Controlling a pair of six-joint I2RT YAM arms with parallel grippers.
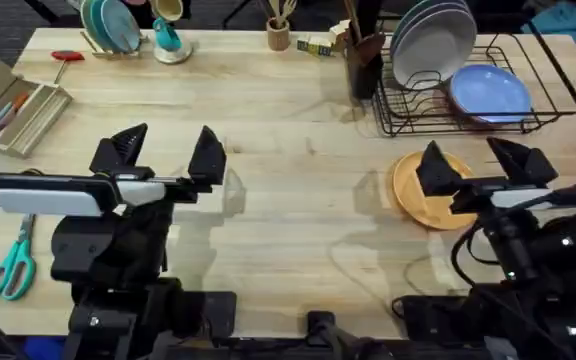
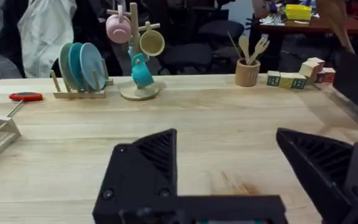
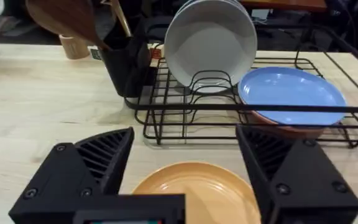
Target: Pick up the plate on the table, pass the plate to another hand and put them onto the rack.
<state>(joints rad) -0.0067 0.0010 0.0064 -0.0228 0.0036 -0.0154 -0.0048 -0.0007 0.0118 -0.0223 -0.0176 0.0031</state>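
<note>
Item: plate (image 1: pixel 423 187), round, orange-tan, shallow raised rim. Lies flat on the desk (image 1: pixel 298 215), just in front of the rack (image 1: pixel 478 95) and apart from it, on the side nearer the arm bases. In the right wrist view the plate (image 3: pixel 197 190) sits between and beyond the two black fingers.

Item: rack, black wire, rectangular. Stands on the desk behind the plate. Holds grey-white plates (image 1: pixel 433 40) upright in its slots and a light blue plate (image 1: pixel 490 92) leaning low beside them. In the right wrist view the blue plate (image 3: pixel 291 96) rests over a brownish one, whose edge shows beneath it. A dark utensil holder (image 1: pixel 363 62) stands against the rack's end.

Item: right gripper (image 1: pixel 476 165). Hangs over the plate's edge farthest from the left arm; jaws wide, nothing between them.

Item: left gripper (image 1: pixel 166 152). Hangs over bare desk well away from the plate, on the side opposite the rack's blue plate; jaws wide, nothing between them.

Other items, all far from the plate: small wooden rack with teal plates (image 1: pixel 110 28), mug tree (image 1: pixel 168 30), wooden cup of utensils (image 1: pixel 279 30), lettered blocks (image 1: pixel 315 46), red-handled tool (image 1: pixel 66 57), open tray of pens (image 1: pixel 13 110), teal-handled scissors (image 1: pixel 10 265) near the left arm's base.
</note>
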